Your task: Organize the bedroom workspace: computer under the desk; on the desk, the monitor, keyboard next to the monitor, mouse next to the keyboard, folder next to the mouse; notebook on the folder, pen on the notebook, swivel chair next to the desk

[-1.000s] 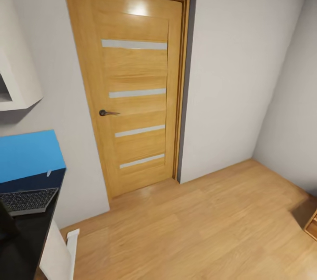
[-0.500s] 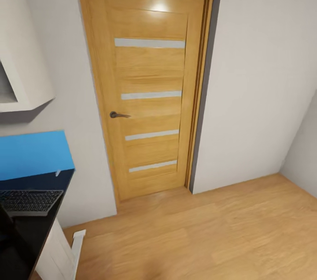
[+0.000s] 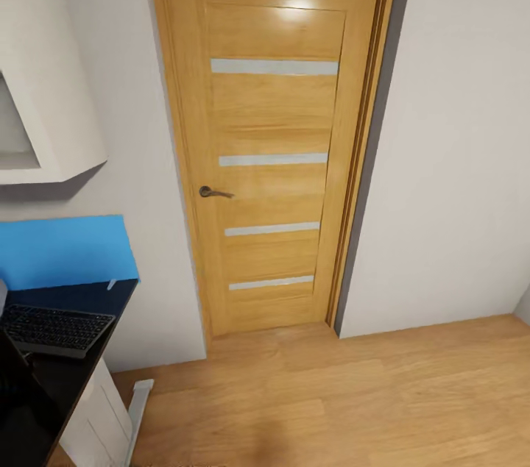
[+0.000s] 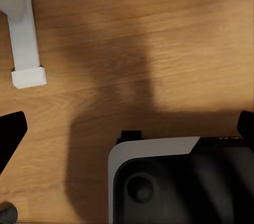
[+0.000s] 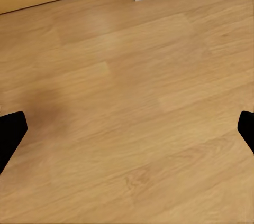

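Observation:
The desk (image 3: 88, 349) with its black top and white leg reaches into the head view at the lower left. On it lies the dark keyboard (image 3: 55, 329), and behind that the bright blue panel (image 3: 66, 251) against the wall. A small white bracket rests at the panel's lower right corner. A black flat shape (image 3: 15, 401) cut by the picture's edge stands in front of the keyboard; I cannot tell what it is. My left gripper (image 4: 127, 129) is open over the floor beside the desk's white foot (image 4: 24, 49). My right gripper (image 5: 127, 129) is open over bare floor.
A closed wooden door (image 3: 276, 143) with a dark lever handle (image 3: 212, 193) faces me. A white wall cabinet (image 3: 44, 99) hangs above the desk. Light wood floor (image 3: 353, 393) spreads to the right. My own grey base (image 4: 180, 182) shows in the left wrist view.
The whole head picture has shifted right, so the camera has turned left: the door is now central and more of the desk shows. The things themselves have not moved.

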